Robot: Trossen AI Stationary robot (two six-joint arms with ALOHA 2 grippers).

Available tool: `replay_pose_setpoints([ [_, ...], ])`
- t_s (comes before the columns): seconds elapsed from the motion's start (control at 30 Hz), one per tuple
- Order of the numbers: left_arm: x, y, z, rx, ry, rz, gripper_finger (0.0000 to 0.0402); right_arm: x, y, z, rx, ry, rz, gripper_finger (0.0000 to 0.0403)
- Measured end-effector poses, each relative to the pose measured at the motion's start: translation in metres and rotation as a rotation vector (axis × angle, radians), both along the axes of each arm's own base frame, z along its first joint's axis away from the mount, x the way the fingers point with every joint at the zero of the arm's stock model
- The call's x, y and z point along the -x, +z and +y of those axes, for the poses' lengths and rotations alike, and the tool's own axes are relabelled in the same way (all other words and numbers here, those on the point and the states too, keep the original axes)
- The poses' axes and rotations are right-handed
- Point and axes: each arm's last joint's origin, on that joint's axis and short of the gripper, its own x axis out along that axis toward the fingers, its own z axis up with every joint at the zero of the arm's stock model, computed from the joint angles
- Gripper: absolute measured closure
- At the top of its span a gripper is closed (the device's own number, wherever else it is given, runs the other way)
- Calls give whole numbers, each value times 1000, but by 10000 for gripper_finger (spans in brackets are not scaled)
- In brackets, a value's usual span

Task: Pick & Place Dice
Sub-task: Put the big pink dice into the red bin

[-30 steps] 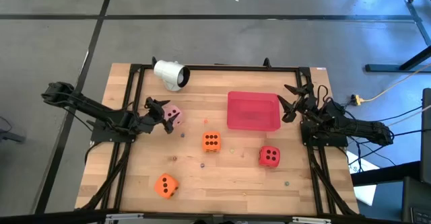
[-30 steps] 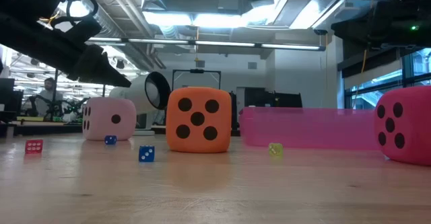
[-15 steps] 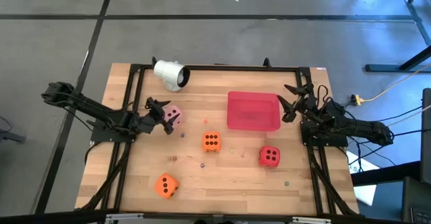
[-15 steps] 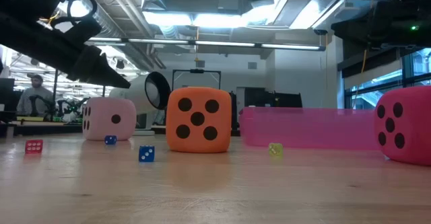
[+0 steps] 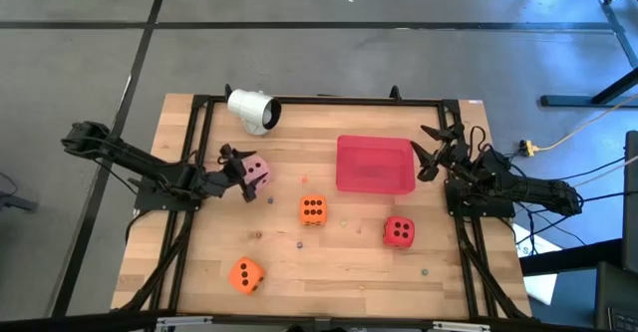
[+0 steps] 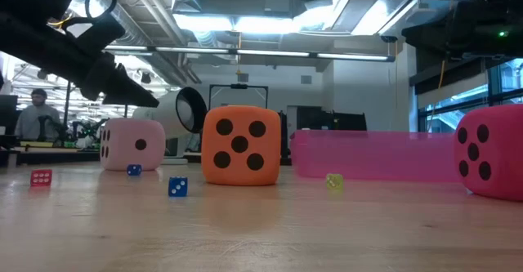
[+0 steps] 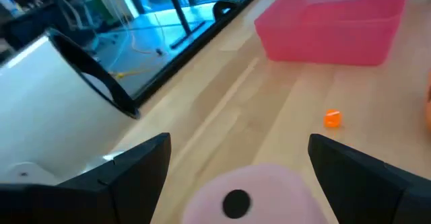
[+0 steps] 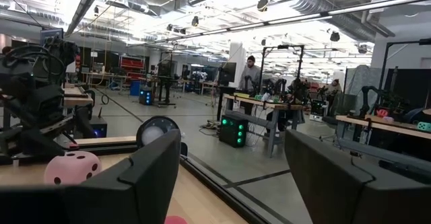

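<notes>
Four dice rest on the wooden table. The pale pink die [image 5: 257, 169] sits left of centre, one orange die [image 5: 312, 209] in the middle, the red die [image 5: 400, 232] to the right, and a second orange die [image 5: 245, 274] near the front left. My left gripper [image 5: 239, 172] is open and hovers just left of and slightly above the pink die [image 7: 246, 194], one finger on either side of it without touching. My right gripper [image 5: 423, 155] waits open, raised beside the right edge of the red tray [image 5: 375, 165].
A white lamp-like device stands near the far left edge, behind the pink die. Tiny coloured dice are scattered on the wood, among them a blue one [image 6: 177, 187] and a yellow one [image 6: 334, 182]. A black frame borders the table. A person [image 6: 37, 117] shows in the room behind.
My left gripper has turned a little, edged slightly toward the table's front, and stayed open. The dice, tray and lamp-like device have kept their places.
</notes>
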Motion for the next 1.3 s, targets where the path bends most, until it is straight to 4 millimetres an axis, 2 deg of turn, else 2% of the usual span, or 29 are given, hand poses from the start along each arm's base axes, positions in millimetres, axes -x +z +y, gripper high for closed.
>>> replay_pose_setpoints([
  [0.17,-2,-1,-3,208,-69,-98,54,0,0,0,0,1,-1,135],
  [0.27,-3,-2,-6,269,-136,-99,54,0,0,0,0,1,0,135],
  [0.43,-3,-3,-6,259,-163,-74,54,0,0,0,0,1,-1,135],
  [0.77,-2,-2,-3,216,-76,-91,54,0,0,0,0,1,0,135],
  [0.93,-1,-1,-2,135,-34,-64,53,0,0,0,-1,1,-1,135],
  [1.17,0,-1,0,137,35,-91,7,0,0,0,-2,2,-2,135],
  [1.3,1,-2,0,125,23,-69,3,0,0,0,-2,2,-2,135],
])
